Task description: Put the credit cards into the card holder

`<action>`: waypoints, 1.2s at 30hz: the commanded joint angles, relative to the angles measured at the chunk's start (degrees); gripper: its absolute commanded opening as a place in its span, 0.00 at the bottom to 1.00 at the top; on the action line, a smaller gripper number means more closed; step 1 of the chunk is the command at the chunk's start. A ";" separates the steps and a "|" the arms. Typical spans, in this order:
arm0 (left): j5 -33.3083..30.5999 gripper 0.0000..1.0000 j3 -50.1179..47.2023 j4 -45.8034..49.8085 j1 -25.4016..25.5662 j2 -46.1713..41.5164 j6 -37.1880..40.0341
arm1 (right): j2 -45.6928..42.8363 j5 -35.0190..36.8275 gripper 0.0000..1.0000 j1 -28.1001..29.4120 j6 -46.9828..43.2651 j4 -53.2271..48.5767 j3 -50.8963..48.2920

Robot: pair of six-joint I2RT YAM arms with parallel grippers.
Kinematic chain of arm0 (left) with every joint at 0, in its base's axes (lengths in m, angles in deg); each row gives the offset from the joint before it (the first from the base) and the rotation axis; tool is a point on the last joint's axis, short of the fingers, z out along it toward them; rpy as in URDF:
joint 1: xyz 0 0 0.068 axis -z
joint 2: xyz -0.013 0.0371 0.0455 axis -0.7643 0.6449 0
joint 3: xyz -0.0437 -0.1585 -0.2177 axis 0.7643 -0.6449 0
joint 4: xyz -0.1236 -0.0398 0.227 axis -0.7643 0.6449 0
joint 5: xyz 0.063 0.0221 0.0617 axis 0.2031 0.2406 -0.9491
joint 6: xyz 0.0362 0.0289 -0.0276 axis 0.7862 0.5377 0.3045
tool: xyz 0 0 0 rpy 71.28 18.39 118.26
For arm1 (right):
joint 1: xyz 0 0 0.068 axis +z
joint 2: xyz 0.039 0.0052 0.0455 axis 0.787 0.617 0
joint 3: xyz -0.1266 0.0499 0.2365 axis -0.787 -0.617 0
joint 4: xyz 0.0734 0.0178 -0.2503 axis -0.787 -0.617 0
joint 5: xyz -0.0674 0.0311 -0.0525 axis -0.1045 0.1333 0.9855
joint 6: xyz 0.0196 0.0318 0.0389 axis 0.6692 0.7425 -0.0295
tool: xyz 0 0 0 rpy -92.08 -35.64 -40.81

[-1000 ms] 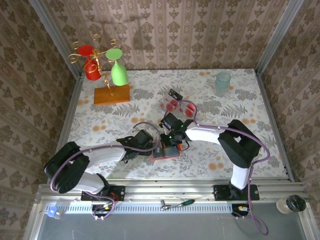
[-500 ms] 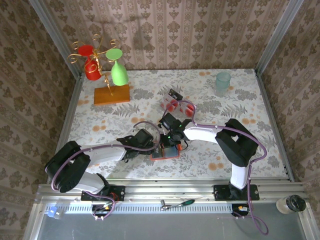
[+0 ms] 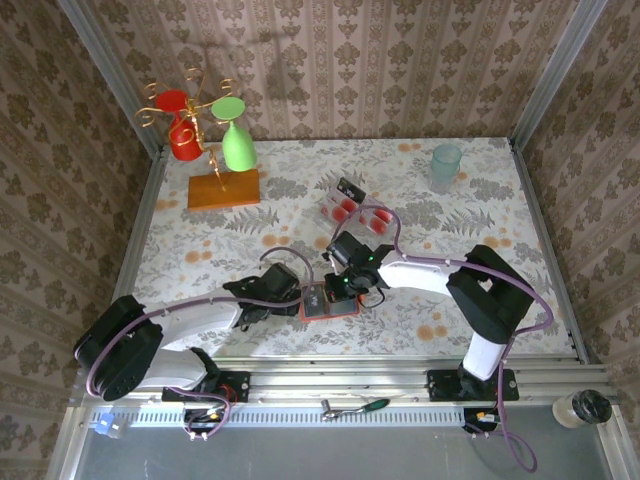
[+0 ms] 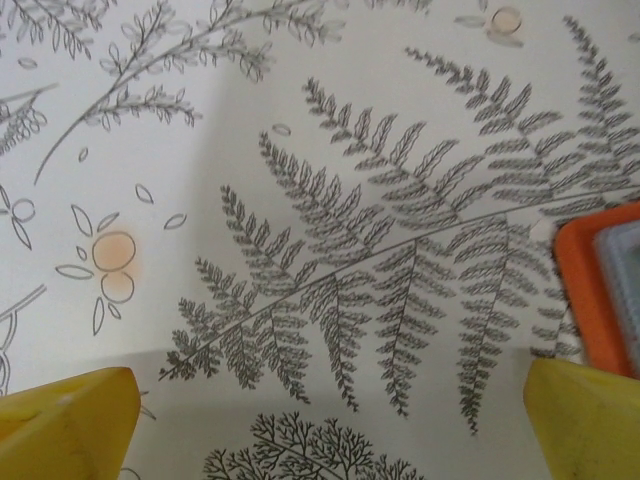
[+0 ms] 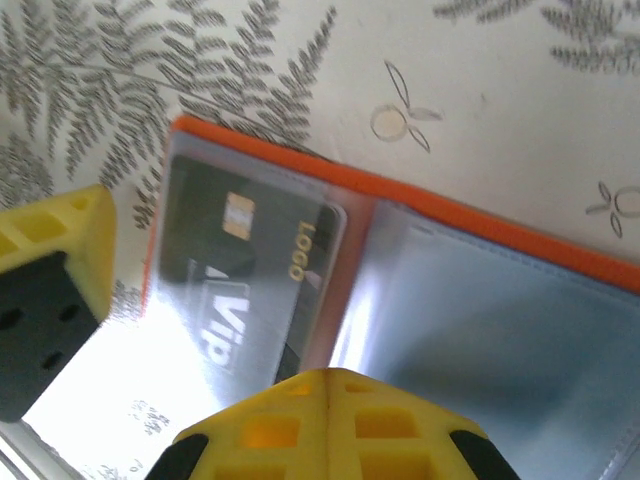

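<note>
Directly under the right gripper [image 5: 325, 392], whose fingers are pressed together with nothing between them, lies the open card holder [image 5: 500, 330]. The tip sits at the centre fold, just beside the inner end of a dark card [image 5: 240, 270] that is nearly all the way into the left pocket; I can't tell if the tip touches. The step in hand looks like seating that card. To do it well, keep the fingers together, nudge the card's exposed end flat along the pocket toward the holder's outer edge, and press lightly so the holder doesn't skate or fold up. A little further out, the left gripper [image 4: 320, 435] is spread as wide as it goes and empty, low over the table [image 4: 300, 150]. The holder's orange corner is just beside its right fingertip, outside the gap, so it can block the holder from sliding that way if it holds position. Beyond the right gripper and well apart from it, a clear container with small red things in it lies on the far side.
</note>
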 commanded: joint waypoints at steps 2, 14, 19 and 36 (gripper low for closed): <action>0.34 1.00 -0.90 2.11 0.97 -0.82 -2.03 | -1.22 -1.49 0.04 1.37 1.37 1.46 -1.25; 0.54 1.00 -0.74 -0.42 1.99 3.12 -2.58 | 1.55 -2.08 0.03 3.09 2.58 3.44 -1.33; 0.44 1.00 -0.30 -1.19 1.98 4.25 -2.23 | 1.99 -2.84 0.03 3.30 3.37 4.28 -1.01; 0.13 1.00 0.23 -1.69 1.18 5.22 -0.87 | -1.52 0.46 0.04 3.19 1.61 0.71 0.06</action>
